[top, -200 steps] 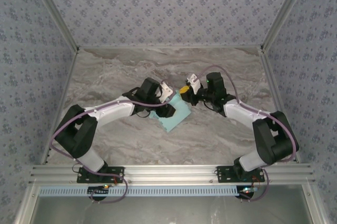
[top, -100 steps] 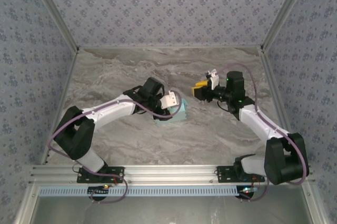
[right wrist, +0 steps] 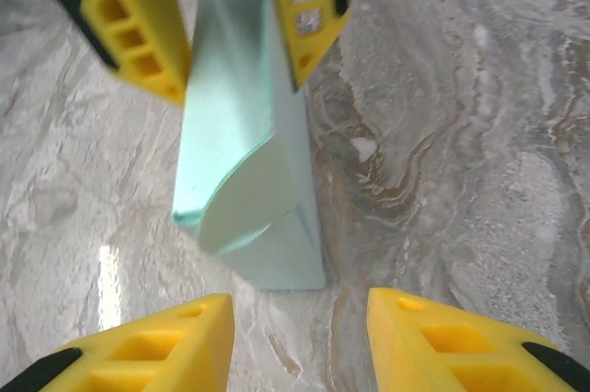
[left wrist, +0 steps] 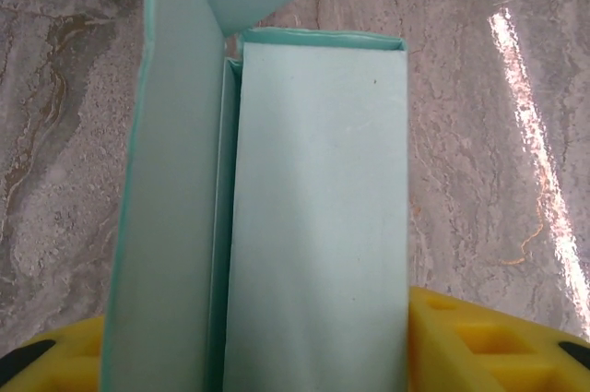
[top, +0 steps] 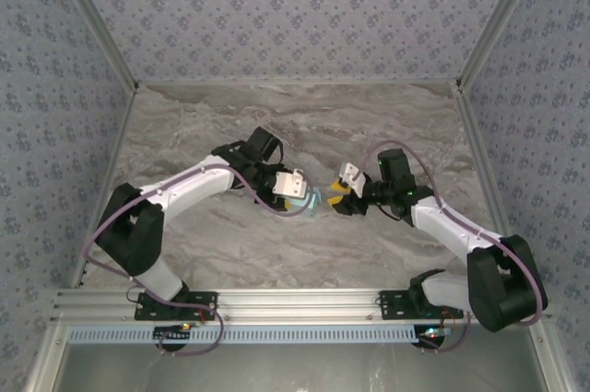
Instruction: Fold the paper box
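The paper box (top: 314,201) is sitting close to the middle of the table (top: 184,124), a little nearer its front edge than its back edge; the left gripper (top: 307,198) is clenching it, its yellow fingers (right wrist: 309,0) pressing on the two long sides of the pale blue card; in the left wrist view the paper box (left wrist: 318,207) is running straight out from the left gripper (left wrist: 267,360), with one long panel standing up along its left side and a rounded flap leaning over at the far end; the right gripper (top: 337,199) is hanging just beside the box on its right, released, with its fingers (right wrist: 461,341) spread and nothing between them; in the right wrist view the box (right wrist: 249,161) is lying just ahead of the right gripper (right wrist: 300,337), its near end showing a curved flap folded inward.
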{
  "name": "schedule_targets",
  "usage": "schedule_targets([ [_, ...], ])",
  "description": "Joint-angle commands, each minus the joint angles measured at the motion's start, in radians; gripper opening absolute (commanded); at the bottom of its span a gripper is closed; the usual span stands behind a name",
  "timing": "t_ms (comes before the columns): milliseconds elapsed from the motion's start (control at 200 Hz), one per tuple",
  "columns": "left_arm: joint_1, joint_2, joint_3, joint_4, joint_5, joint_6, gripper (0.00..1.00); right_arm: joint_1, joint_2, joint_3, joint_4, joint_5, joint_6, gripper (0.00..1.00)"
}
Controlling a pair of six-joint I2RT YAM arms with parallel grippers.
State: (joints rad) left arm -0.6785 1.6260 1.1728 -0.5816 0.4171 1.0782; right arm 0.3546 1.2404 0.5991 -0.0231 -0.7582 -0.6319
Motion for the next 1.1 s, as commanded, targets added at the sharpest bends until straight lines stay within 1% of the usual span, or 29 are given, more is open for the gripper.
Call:
schedule_targets([
  [0,0.014,0.030,0.048,-0.064,0.108,0.058,0.52,-0.007,0.039,0.034,-0.015,-0.058,-0.173,0.44],
  [200,0.013,0.078,0.060,-0.086,0.140,0.076,0.52,0.001,0.171,0.163,-0.090,-0.109,-0.279,0.41],
  [265,0.010,0.085,0.062,-0.089,0.138,0.075,0.52,0.006,0.206,0.220,-0.178,-0.132,-0.321,0.41],
  [345,0.007,0.094,0.062,-0.089,0.134,0.075,0.52,0.033,0.246,0.304,-0.364,-0.114,-0.416,0.41],
  [430,0.007,0.104,0.066,-0.090,0.128,0.074,0.52,0.054,0.281,0.347,-0.455,-0.107,-0.457,0.40],
  [590,0.007,0.117,0.074,-0.090,0.125,0.074,0.52,0.056,0.289,0.334,-0.432,-0.170,-0.463,0.41],
  [725,0.010,0.114,0.071,-0.090,0.114,0.077,0.52,0.034,0.286,0.348,-0.472,-0.234,-0.481,0.45],
  [810,0.010,0.112,0.072,-0.090,0.112,0.076,0.52,0.024,0.291,0.364,-0.507,-0.275,-0.503,0.46],
  [974,0.010,0.117,0.074,-0.090,0.121,0.071,0.52,0.031,0.306,0.369,-0.472,-0.259,-0.489,0.46],
  [1094,0.010,0.118,0.071,-0.090,0.123,0.068,0.52,0.044,0.301,0.350,-0.397,-0.223,-0.454,0.42],
])
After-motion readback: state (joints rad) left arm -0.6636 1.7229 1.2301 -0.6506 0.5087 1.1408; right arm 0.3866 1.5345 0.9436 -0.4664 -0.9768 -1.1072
